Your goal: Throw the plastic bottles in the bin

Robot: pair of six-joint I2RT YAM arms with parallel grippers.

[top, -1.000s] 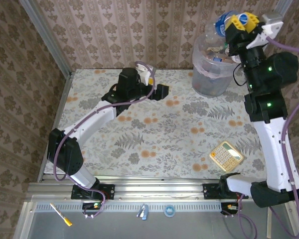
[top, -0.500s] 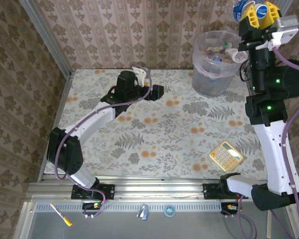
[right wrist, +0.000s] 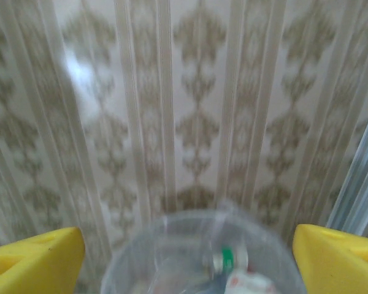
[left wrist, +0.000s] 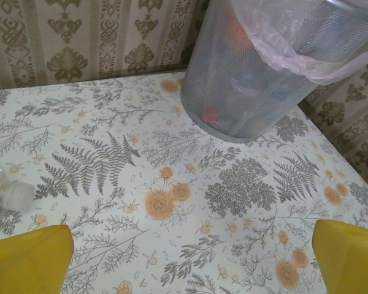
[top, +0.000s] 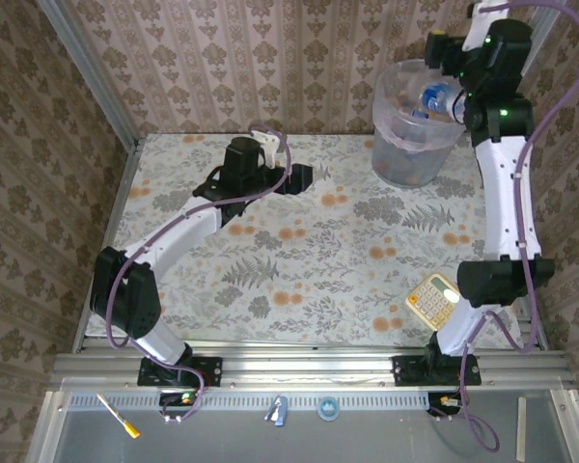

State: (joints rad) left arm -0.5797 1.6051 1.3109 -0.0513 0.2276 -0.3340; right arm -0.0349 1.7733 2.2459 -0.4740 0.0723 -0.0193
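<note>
Desk (top: 299, 260): flowery top, patterned walls behind.
Right gripper (right wrist: 185, 257): wide open, empty, high above the bin (top: 405, 154), a good spot for dropping.
Blue-label bottle (top: 434, 96): in the bin's mouth, far right corner.
Left gripper (left wrist: 187, 263): wide open, empty, low.
Clear bottle (left wrist: 9, 193): lies on desk nearby, not binned yet.

Top external: high behind the near edge of the table (top: 347, 260), looking down. Left wrist: low by the far edge, facing the bin (left wrist: 245, 92) at the far right corner. Right wrist: close over it, facing the wall (right wrist: 196, 92). Bin common to all.
</note>
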